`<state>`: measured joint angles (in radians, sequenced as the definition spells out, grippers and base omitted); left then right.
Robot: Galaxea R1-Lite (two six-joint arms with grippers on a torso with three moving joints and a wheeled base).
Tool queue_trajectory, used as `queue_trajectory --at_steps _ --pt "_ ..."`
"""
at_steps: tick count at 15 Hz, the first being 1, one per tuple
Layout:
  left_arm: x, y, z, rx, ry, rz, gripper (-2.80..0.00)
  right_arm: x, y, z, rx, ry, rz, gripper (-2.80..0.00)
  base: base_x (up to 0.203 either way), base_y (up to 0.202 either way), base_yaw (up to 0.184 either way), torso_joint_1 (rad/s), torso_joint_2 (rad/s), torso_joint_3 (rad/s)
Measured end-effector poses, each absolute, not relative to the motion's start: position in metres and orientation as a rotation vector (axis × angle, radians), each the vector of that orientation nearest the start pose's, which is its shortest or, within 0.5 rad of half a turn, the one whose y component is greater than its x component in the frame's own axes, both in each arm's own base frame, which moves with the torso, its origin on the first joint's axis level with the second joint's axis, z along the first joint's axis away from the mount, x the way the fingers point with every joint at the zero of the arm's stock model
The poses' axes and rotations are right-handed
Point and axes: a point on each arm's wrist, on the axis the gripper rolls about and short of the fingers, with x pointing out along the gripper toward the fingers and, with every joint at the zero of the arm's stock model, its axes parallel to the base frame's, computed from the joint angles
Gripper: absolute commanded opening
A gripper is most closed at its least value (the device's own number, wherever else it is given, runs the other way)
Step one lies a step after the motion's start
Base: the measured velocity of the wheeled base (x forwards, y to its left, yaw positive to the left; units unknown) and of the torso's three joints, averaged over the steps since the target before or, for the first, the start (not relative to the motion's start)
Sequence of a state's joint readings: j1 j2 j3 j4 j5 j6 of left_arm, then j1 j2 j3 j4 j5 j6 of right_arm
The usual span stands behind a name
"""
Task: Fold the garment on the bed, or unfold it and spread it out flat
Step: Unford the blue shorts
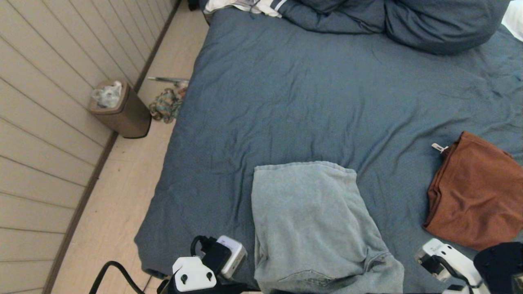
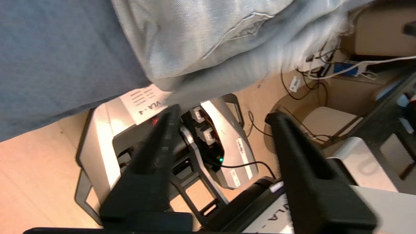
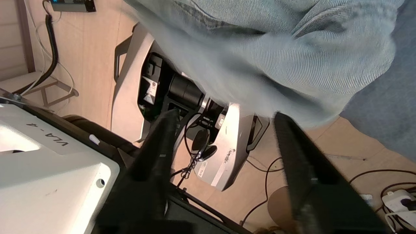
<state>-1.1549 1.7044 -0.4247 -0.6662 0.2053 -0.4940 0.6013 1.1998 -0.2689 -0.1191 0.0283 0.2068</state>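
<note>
The bed [image 1: 306, 90] fills most of the head view under wrinkled slate-blue fabric. A light grey-blue garment [image 1: 310, 220] lies folded at its near edge, and its lower hem hangs over the side. My left arm [image 1: 204, 265] and right arm [image 1: 449, 261] sit low on either side of it. In the left wrist view my left gripper [image 2: 224, 113] is open, just below the hanging hem [image 2: 208, 35], with nothing between its fingers. My right gripper [image 3: 226, 114] is open too, under the garment's other corner [image 3: 276, 48], and holds nothing.
A rust-brown folded garment [image 1: 474, 192] lies on the bed's right side. Bunched blue bedding [image 1: 388, 20] is piled at the far end. A brown bin [image 1: 120, 108] and a cloth bundle [image 1: 165, 105] stand on the floor left of the bed. My base [image 2: 227, 139] and cables lie below.
</note>
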Motion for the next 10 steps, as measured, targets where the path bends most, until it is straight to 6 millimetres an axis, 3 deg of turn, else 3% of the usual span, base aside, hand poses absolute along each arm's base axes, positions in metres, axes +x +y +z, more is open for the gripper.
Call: queue_trajectory --at_steps 3,4,5,10 --pt "0.105 -0.224 0.101 -0.096 0.636 -0.779 0.00 0.107 0.073 0.119 -0.020 0.802 0.508 0.00 0.000 0.000 0.000 0.000 0.00 0.000" --pt "0.110 -0.226 0.105 -0.115 0.614 -0.774 0.00 0.110 0.074 0.126 -0.007 0.778 0.506 -2.80 0.000 0.000 0.000 0.000 0.00 0.000" --pt "0.117 -0.228 0.109 -0.133 0.600 -0.758 -2.80 0.115 0.076 0.133 0.008 0.750 0.503 -2.80 0.000 0.000 0.000 0.000 0.00 0.000" --pt "0.176 -0.239 0.126 -0.189 0.595 -0.647 -2.80 0.161 0.091 0.169 0.064 0.664 0.469 -2.80 0.000 0.000 0.000 0.000 0.00 0.000"
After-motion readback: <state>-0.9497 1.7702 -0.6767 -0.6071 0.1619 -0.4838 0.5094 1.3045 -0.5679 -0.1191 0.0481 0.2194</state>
